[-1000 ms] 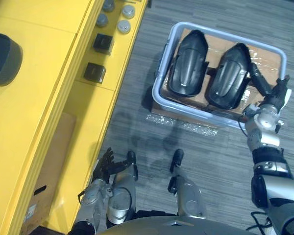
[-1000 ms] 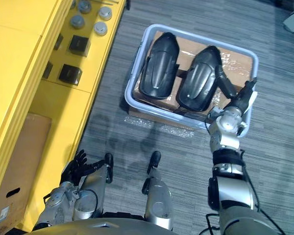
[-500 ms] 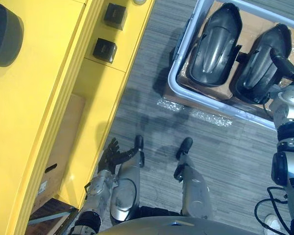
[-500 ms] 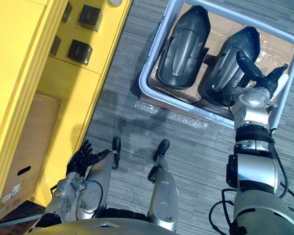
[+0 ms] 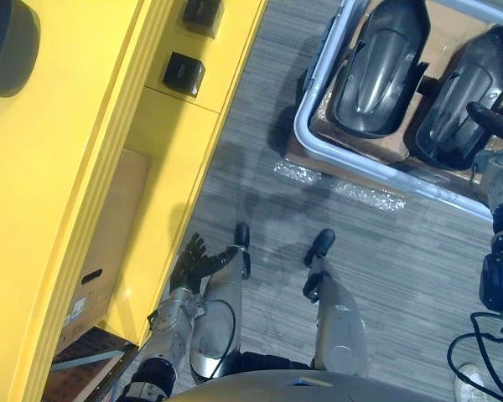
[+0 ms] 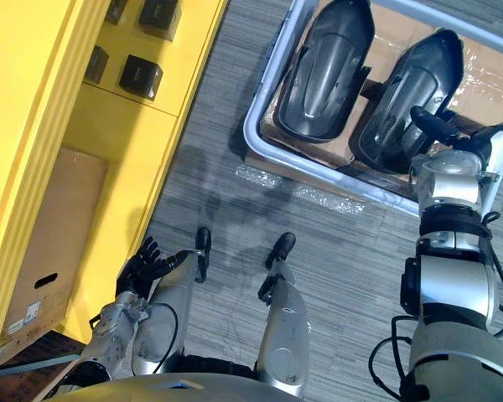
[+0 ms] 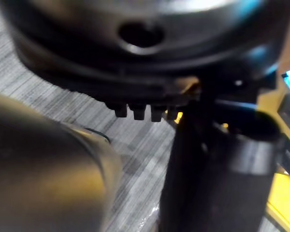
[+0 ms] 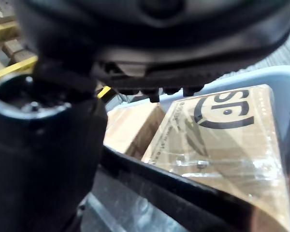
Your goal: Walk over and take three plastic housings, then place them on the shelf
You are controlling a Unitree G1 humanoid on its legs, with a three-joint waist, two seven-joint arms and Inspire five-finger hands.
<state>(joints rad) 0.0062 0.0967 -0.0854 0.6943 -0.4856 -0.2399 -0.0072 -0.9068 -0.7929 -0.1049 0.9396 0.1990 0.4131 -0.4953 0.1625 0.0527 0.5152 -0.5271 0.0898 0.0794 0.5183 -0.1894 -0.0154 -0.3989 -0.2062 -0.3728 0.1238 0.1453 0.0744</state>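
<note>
Two black plastic housings, one on the left (image 6: 327,71) and one on the right (image 6: 402,92), lie side by side on cardboard inside a pale blue bin (image 6: 258,100) on the floor ahead to my right. My right hand (image 6: 440,130) rests at the near end of the right housing with the thumb reaching over its right edge, holding nothing. The right wrist view has the hand's thumb (image 8: 43,145) beside a dark housing edge (image 8: 174,188) and the cardboard (image 8: 222,140). Low by my side, my left hand (image 6: 147,264) hangs open and empty.
A yellow shelf (image 5: 84,126) runs along my left, with small black boxes (image 5: 184,74) on a lower level and a dark rounded object (image 5: 0,46) on its top. A cardboard box (image 5: 101,251) sits under it. A clear plastic strip (image 5: 335,184) lies before the bin.
The camera has moved, so the bin now shows higher and further right. My right hand stays at the right housing's near end. The left hand still hangs by my side.
</note>
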